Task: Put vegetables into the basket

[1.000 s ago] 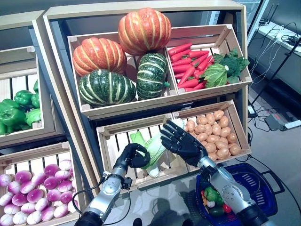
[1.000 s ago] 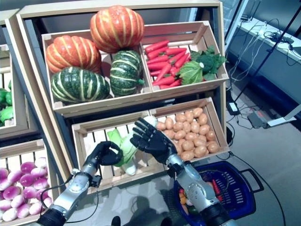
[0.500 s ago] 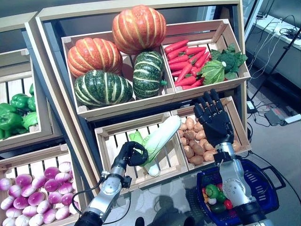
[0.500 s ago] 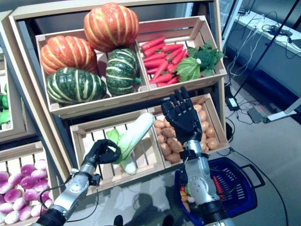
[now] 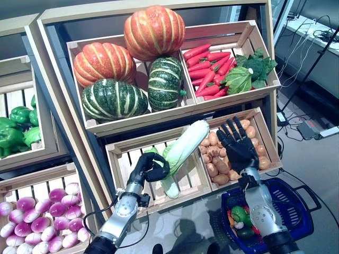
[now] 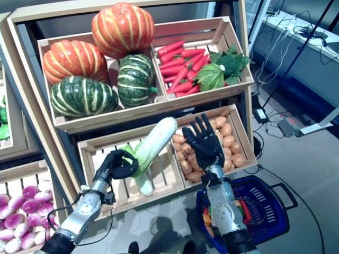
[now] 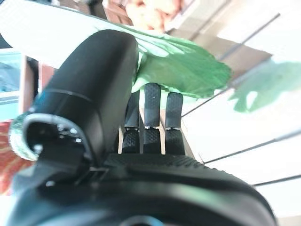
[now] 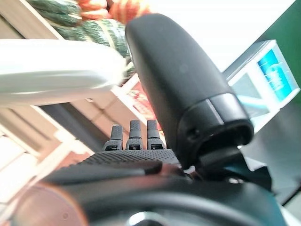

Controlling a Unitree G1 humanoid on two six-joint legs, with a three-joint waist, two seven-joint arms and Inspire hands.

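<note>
My left hand [image 5: 150, 167] is shut on the green leafy end of a long white-and-green cabbage [image 5: 186, 145]. It holds the cabbage tilted up above the lower middle crate [image 5: 119, 159]. In the left wrist view my fingers [image 7: 152, 115] curl round the green leaves [image 7: 188, 70]. My right hand [image 5: 237, 146] is open with straight fingers, raised in front of the potato crate, just right of the cabbage's white tip and apart from it. The blue basket [image 5: 303, 207] stands on the floor below my right arm, with small green and red vegetables [image 5: 241, 217] in it.
The wooden stand [image 5: 63, 100] with sloping crates rises close in front. The potato crate [image 5: 267, 143] is behind my right hand. A second stand [image 5: 21, 159] is at the left. Cables and a power strip [image 5: 312, 132] lie on the floor at the right.
My left hand has lifted the cabbage's white end higher. My right hand swung from beside the cabbage to in front of the potato crate, then dropped a little.
</note>
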